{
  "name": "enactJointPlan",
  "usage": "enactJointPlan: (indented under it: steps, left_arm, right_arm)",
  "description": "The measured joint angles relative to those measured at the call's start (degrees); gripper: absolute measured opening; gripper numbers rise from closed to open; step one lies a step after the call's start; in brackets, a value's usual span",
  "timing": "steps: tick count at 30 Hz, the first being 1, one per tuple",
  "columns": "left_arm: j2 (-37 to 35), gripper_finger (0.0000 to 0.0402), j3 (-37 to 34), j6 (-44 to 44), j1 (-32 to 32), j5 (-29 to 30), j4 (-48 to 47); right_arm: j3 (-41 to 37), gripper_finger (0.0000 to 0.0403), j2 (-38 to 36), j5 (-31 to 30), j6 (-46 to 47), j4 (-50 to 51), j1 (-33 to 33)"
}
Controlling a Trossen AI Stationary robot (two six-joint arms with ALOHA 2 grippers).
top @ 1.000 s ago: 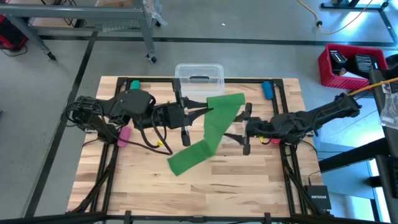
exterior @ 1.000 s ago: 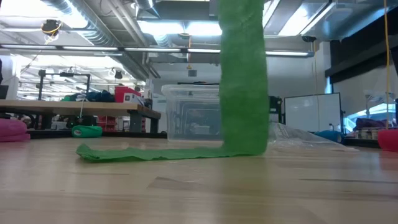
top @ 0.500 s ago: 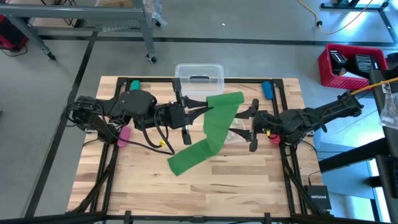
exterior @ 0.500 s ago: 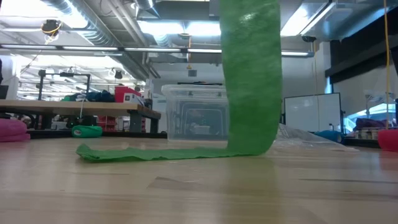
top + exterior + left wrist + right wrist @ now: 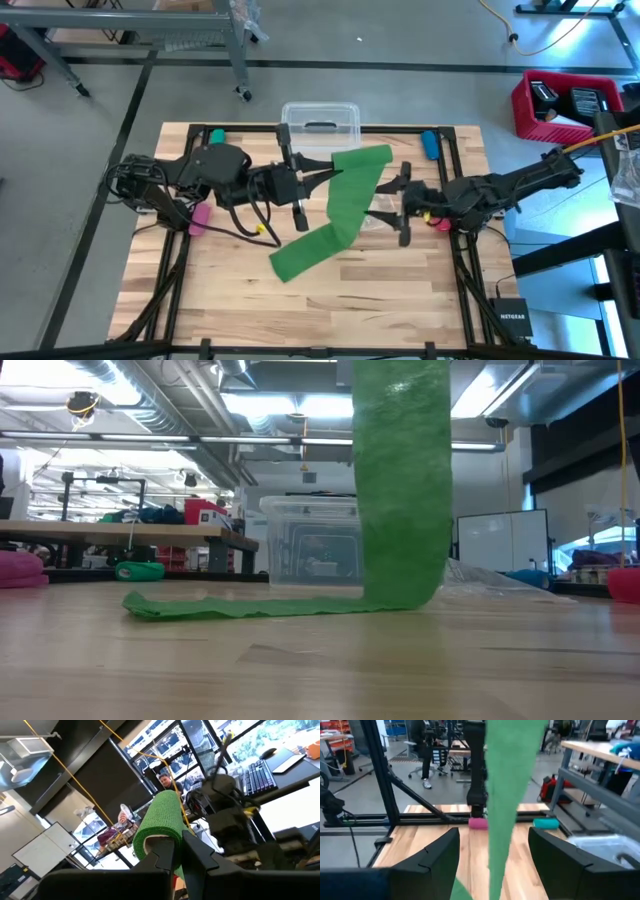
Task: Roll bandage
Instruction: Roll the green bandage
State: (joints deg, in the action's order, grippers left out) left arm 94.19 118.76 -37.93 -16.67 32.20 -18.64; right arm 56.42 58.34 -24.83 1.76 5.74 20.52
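Observation:
The bright green bandage (image 5: 340, 215) hangs as a strip from my left gripper (image 5: 333, 175) at the table's middle. Its lower part (image 5: 295, 258) lies flat on the wood, running toward the near left; the low view shows this too (image 5: 240, 605). My left gripper is shut on the bandage's upper end. My right gripper (image 5: 403, 204) is open just right of the hanging strip, facing it. In the right wrist view the strip (image 5: 505, 795) hangs ahead of the two spread fingers, apart from them. My left gripper pinches the bandage's upper end (image 5: 162, 827) between its two fingers, where the fabric curls over into a loose roll. The fingers (image 5: 197, 855) lie about level and come from the table's left. The strip hangs slack below them, its lower part on the table.
A clear plastic box (image 5: 320, 120) stands at the far edge behind the bandage. A small green cylinder (image 5: 217, 135) and a blue one (image 5: 430, 145) lie at the far corners. A pink object (image 5: 200, 218) lies by the left arm. A clear plastic bag (image 5: 378, 215) lies under the right gripper.
My right gripper has drawn back a little toward the table's right edge, still open. The hanging part of the bandage has turned slightly and shows wider in the low view; its lower part has stayed on the table.

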Motion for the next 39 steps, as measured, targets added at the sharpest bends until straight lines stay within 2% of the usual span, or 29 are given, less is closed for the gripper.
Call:
enactJointPlan:
  steps: [8,21,25,30,34,39]
  left_arm:
    - [0.0,0.0013,0.0,0.7,0.1,0.0,0.7]
    - [0.0,0.0013,0.0,1.8,-0.9,-0.9,1.5]
    - [0.0,0.0013,0.0,1.6,-0.9,-1.4,2.7]
    - [0.0,0.0013,0.0,1.6,-0.9,-1.6,3.0]
    - [0.0,0.0013,0.0,-0.7,-0.7,-1.5,3.2]
    - [0.1,0.0013,0.0,-3.6,0.9,2.7,6.1]
  right_arm:
    - [0.0,0.0225,6.4,-4.0,-9.2,-6.4,-0.1]
    - [0.0,0.0062,6.6,-3.7,-14.3,-8.9,-0.1]
    - [0.0,0.0029,6.6,-3.6,-13.9,-8.8,-0.1]
    - [0.0,0.0006,6.6,-2.6,-14.2,-8.7,0.0]
    - [0.0,0.0004,6.6,-1.9,-14.3,-8.5,0.1]
    - [0.0,0.0003,6.6,5.0,-11.2,-7.7,0.8]
